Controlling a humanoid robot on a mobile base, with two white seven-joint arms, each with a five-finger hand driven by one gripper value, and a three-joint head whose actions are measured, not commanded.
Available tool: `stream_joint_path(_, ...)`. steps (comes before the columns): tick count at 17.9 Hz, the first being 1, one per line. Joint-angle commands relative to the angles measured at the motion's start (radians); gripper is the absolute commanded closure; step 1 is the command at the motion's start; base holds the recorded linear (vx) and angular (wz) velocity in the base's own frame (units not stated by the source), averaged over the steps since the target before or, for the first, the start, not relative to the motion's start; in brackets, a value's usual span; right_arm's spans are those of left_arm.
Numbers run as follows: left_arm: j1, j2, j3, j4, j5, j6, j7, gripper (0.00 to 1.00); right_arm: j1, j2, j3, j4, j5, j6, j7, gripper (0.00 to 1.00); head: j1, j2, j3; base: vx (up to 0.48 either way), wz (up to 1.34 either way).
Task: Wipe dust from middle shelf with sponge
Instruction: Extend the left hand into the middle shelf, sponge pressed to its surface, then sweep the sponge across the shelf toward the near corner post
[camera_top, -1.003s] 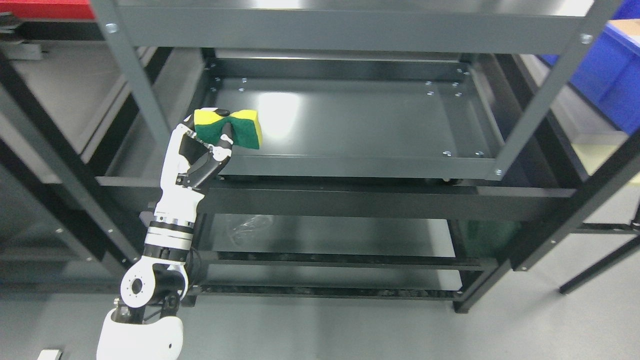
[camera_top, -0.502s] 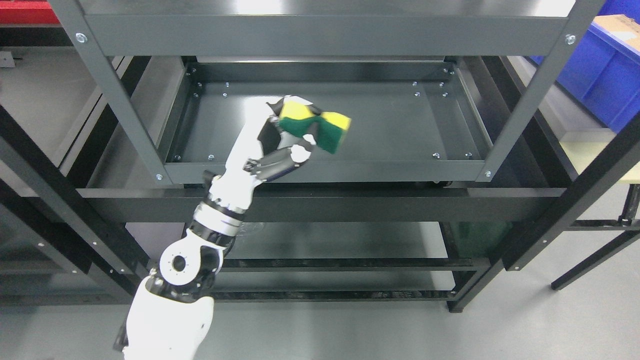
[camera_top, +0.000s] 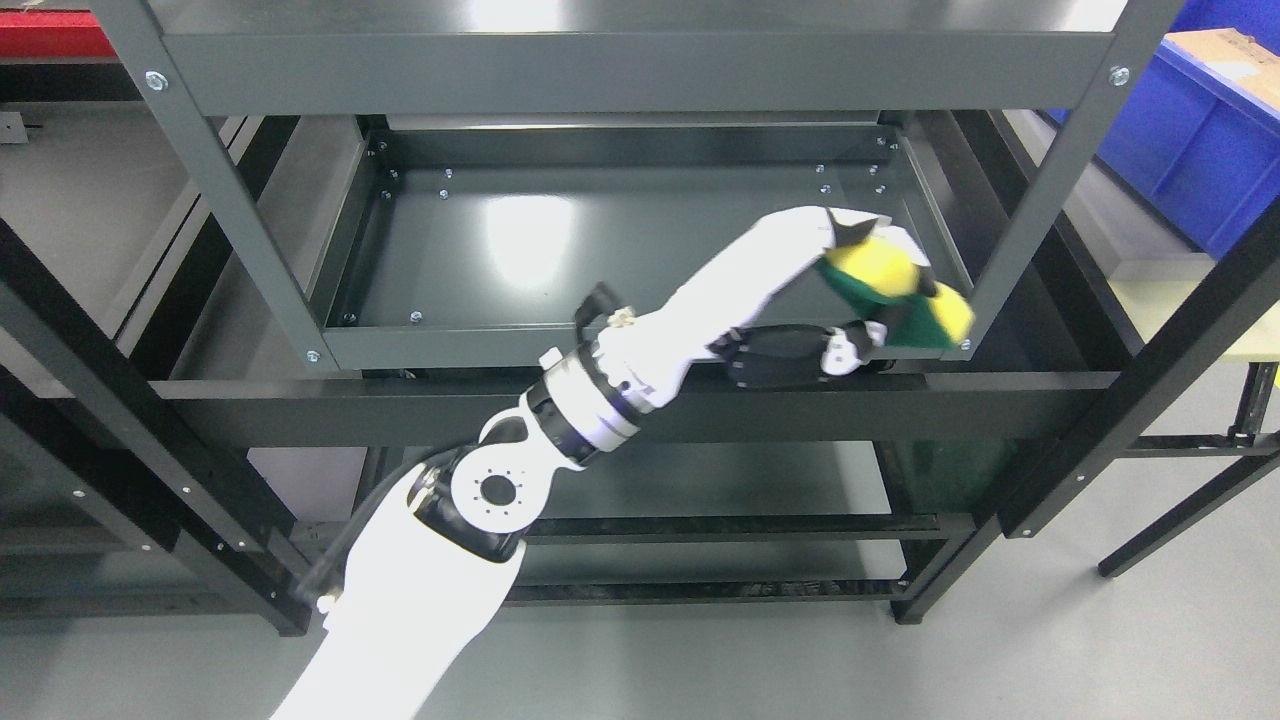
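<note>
Sweeping rightward since the earlier frames, the left hand (camera_top: 850, 300) is now reaching the right front corner of the middle shelf (camera_top: 620, 250), where a second ago it was sitting at the shelf's left front edge. Its fingers (camera_top: 845, 352) are clamping the sponge (camera_top: 895, 290), yellow side up and green pad facing down and right, blurred by motion. The sponge is lying over the shelf's front right corner, just beside the right front post (camera_top: 1050, 190); whether it is pressing on the metal cannot be told. The white forearm is crossing the shelf's front lip diagonally from the lower left.

The shelf is showing as a dark grey metal tray with a raised rim and small bolts in its corners, and a bright patch of ceiling light is glaring off its left half. Above it, the top shelf (camera_top: 640, 60) is running across the frame; below it, a lower shelf (camera_top: 700, 480) is lying in shadow. A grey floor (camera_top: 800, 660) is spreading beneath the rack. To the right of the rack, a blue bin (camera_top: 1190, 150) is standing, and a red object (camera_top: 50, 42) is peeking in at the rack's upper left.
</note>
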Motion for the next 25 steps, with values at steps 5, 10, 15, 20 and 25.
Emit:
stream_joint_path(5,-0.254,0.017,0.024,0.006,-0.438,-0.247,-0.090,0.91,0.000,-0.017,0.001,-0.017,0.000,0.001,-0.001,0.00,0.0000,0.000,0.000,0.000,0.01)
stream_joint_path(10,-0.182,0.050,0.275,0.020,-0.567,-0.438,-0.109,0.91,0.000,-0.017,0.000,-0.017,0.000,0.001,-0.001,0.00,0.0000,0.000,0.000,0.000,0.03)
stream_joint_path(15,-0.098,0.075,0.496,0.032,-0.567,-0.498,-0.107,0.91,0.000,-0.017,0.000,-0.017,0.000,0.001,-0.001,0.00,0.0000,0.000,0.000,-0.005,-0.04)
stream_joint_path(20,-0.039,0.103,0.729,0.032,-0.555,-0.498,-0.116,0.91,0.000,-0.017,0.000,-0.017,0.000,0.001,-0.001,0.00,0.0000,0.000,0.000,0.000,0.00)
stream_joint_path(25,0.057,0.216,0.914,0.032,-0.452,-0.498,-0.118,0.91,0.000,-0.017,0.000,-0.017,0.000,0.001,-0.001,0.00,0.0000,0.000,0.000,0.000,0.00)
